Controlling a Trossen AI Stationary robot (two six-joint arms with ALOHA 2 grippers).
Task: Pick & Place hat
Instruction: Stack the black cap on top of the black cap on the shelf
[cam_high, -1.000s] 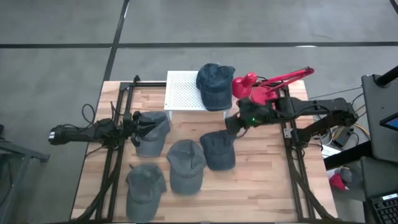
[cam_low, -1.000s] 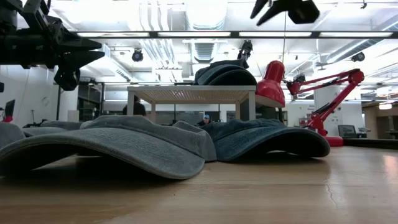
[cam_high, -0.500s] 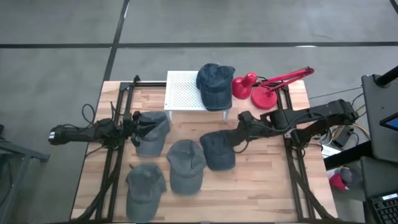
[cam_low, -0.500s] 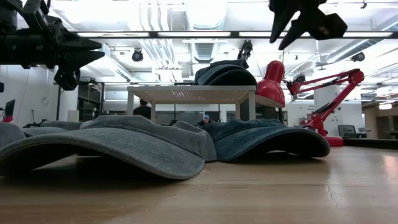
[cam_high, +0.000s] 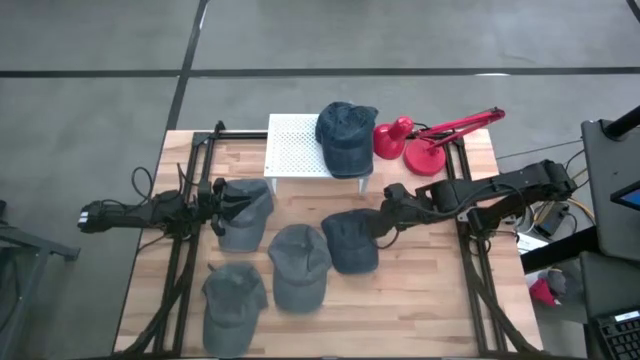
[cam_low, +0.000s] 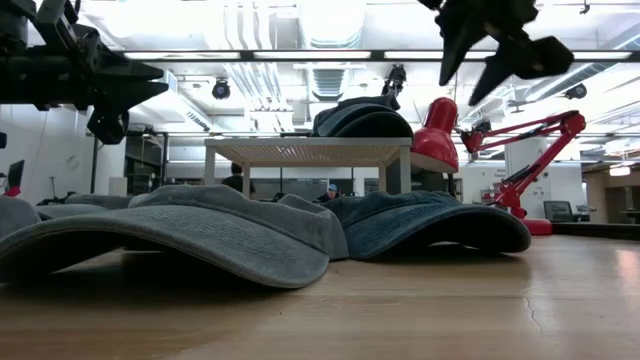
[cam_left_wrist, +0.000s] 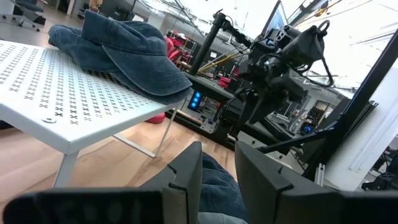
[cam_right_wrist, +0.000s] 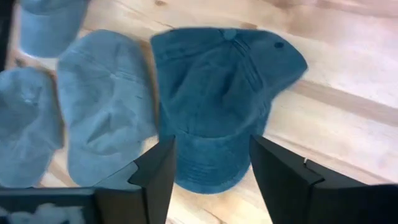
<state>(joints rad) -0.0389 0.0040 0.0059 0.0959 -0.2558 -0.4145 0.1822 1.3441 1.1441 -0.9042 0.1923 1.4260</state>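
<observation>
From above we saw the right gripper (cam_high: 383, 222) hanging over the dark blue denim cap (cam_high: 350, 241) lying flat at centre right of the wooden table (cam_high: 420, 290), and its wrist view showed the fingers spread wide. Only the low view showed air between gripper (cam_low: 487, 62) and cap (cam_low: 430, 222). The left gripper (cam_high: 218, 208) waited at centre left, fingers narrowly apart, over a grey cap (cam_high: 243, 213).

The right arm reaches in from the right side, and its right gripper (cam_high: 381, 219) hangs up in the air with its two fingers spread apart. The left arm waits on the left side, its left gripper (cam_high: 222, 208) also held open.
</observation>
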